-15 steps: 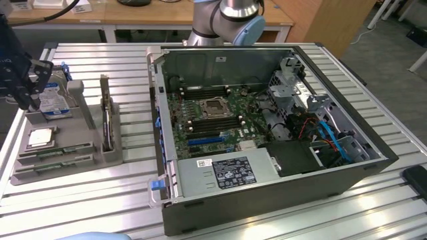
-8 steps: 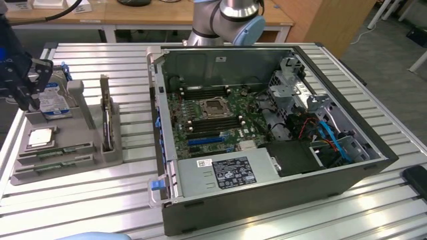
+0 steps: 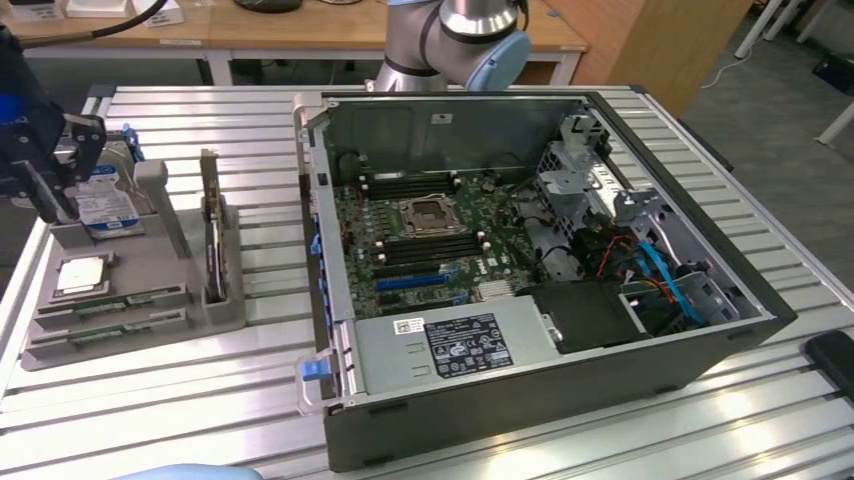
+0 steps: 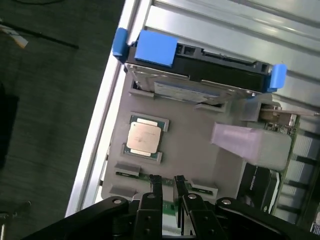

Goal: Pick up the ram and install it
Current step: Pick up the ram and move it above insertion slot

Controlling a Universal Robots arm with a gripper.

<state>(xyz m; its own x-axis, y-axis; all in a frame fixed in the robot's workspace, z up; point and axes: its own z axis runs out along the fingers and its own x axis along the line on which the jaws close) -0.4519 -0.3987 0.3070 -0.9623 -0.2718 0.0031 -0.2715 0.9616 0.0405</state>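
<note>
Two green ram sticks stand on edge in slots at the near end of a grey holder tray, at the exterior view's left. My gripper hangs over the far part of that tray, above the parts and touching none. In the wrist view my gripper is open, with its two dark fingertips standing astride the middle of one ram stick lower down. Nothing is between the fingers.
The tray also holds a silver processor chip, a hard drive with blue tabs, and a tall upright expansion card. An open computer case with its motherboard lies to the exterior view's right.
</note>
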